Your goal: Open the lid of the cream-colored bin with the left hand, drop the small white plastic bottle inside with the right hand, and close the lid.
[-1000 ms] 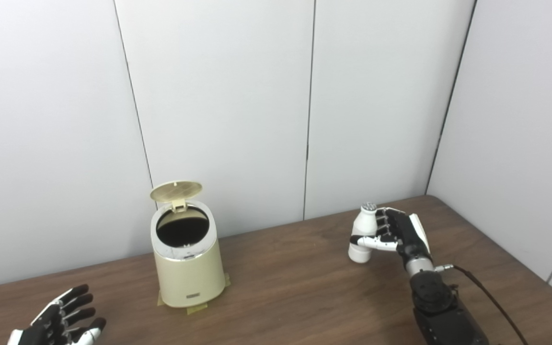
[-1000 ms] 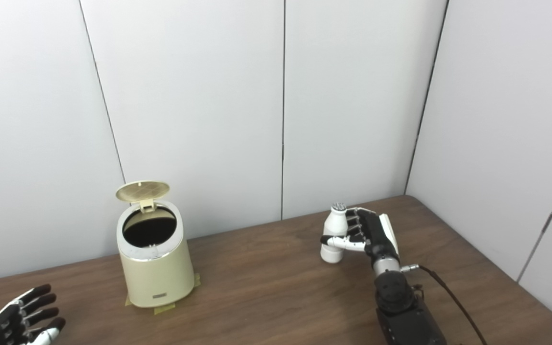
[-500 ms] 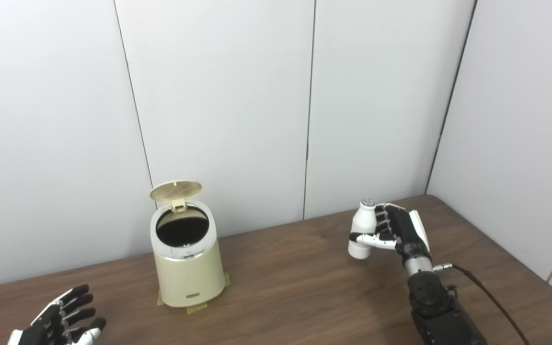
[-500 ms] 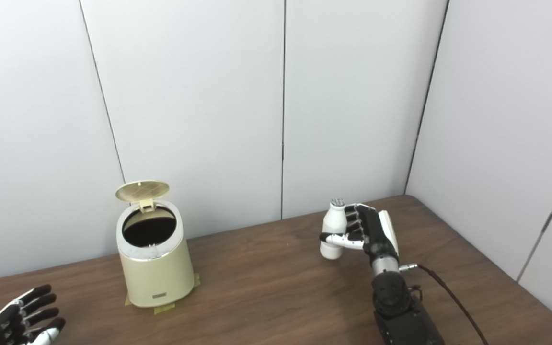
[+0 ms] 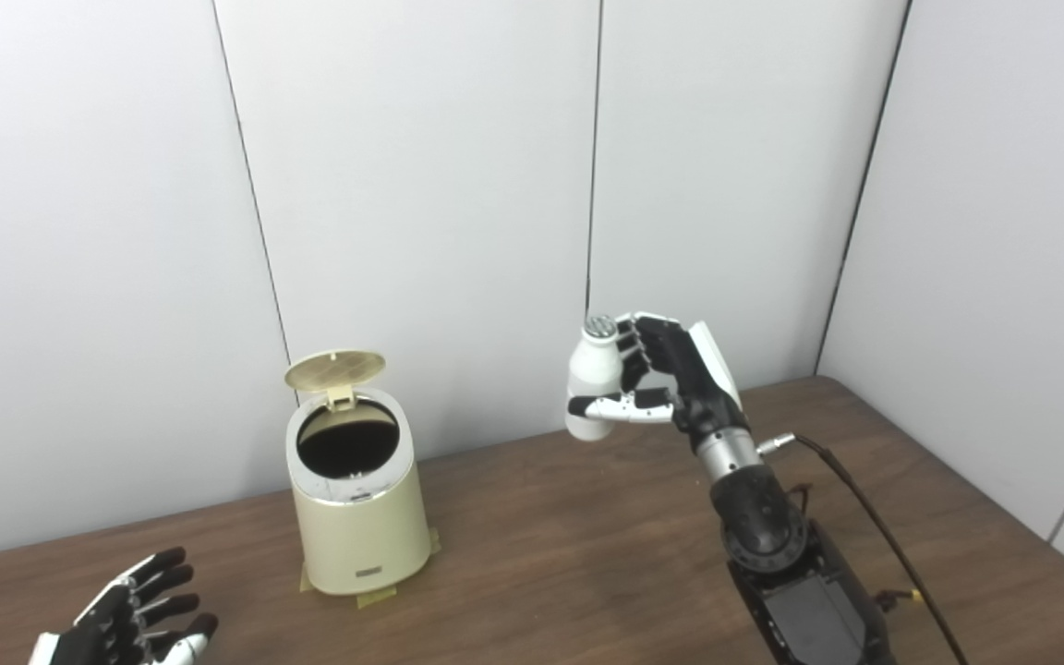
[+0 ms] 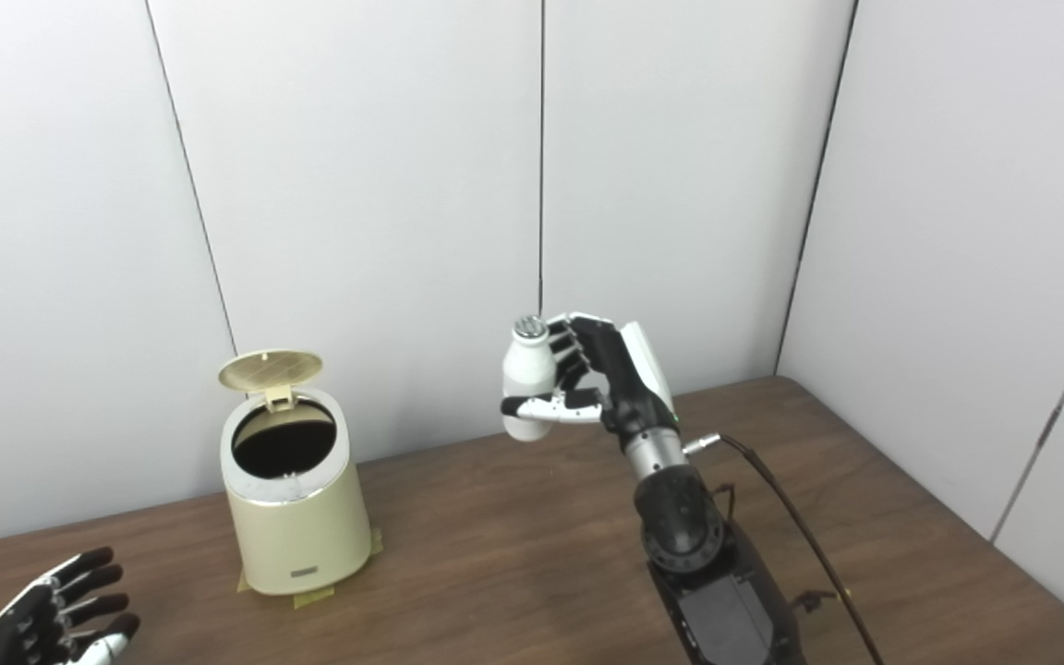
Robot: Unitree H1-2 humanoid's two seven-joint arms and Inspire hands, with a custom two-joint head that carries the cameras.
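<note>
The cream-colored bin (image 5: 358, 517) stands on the wooden table at left of centre, its round lid (image 5: 334, 369) tipped up at the back and its dark mouth showing. My right hand (image 5: 671, 383) is shut on the small white plastic bottle (image 5: 591, 374), holding it upright in the air well above the table, to the right of the bin and higher than its lid. My left hand (image 5: 130, 623) rests low at the bottom left corner, open with fingers spread, apart from the bin.
The brown table (image 5: 569, 554) runs up to white wall panels behind and on the right. Yellow tape tabs (image 5: 375, 596) stick out under the bin's base. A black cable (image 5: 874, 526) trails from my right wrist over the table.
My right hand has lifted the bottle off the table and carried it up and to the left, toward the bin. The left hand and the bin stay as they were.
</note>
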